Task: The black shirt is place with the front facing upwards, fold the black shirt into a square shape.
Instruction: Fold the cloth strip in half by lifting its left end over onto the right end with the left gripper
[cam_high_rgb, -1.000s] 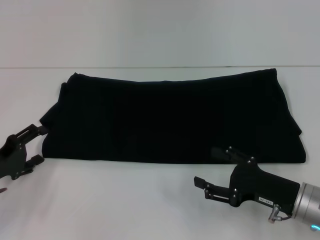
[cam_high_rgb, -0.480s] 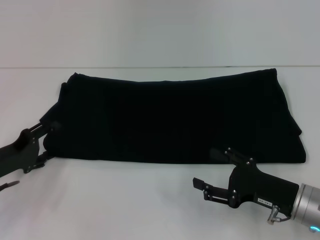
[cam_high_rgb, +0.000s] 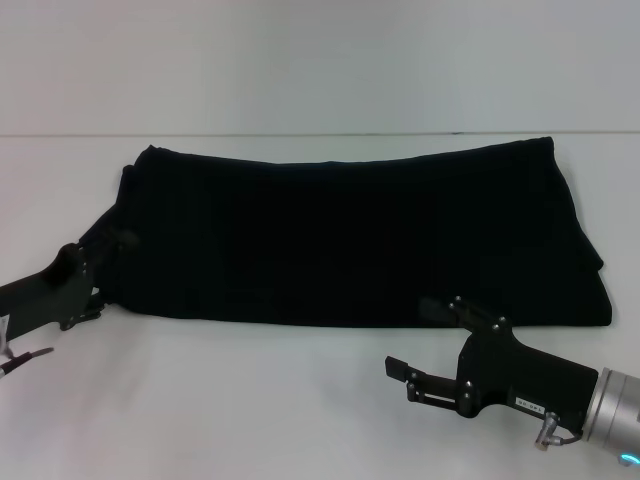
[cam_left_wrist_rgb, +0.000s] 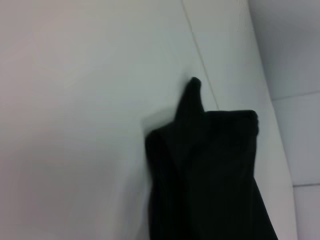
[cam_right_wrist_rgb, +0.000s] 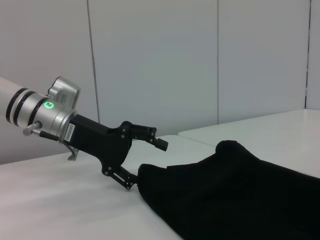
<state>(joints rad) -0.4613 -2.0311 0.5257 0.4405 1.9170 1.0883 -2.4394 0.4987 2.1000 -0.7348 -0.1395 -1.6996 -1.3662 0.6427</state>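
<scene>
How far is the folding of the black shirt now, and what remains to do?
Done: the black shirt lies on the white table as a wide band, so at least one fold looks made; no print shows. In hand: the left claw is open at the shirt's left end, one finger above the cloth and one below. The right claw is open at the near edge, holding nothing. Left: folding the band into a square.

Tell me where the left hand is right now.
In the head view, the left hand is low on the robot's left, at the left end of the black shirt, fingers open around that edge; the right hand sits off the shirt's near edge.
</scene>
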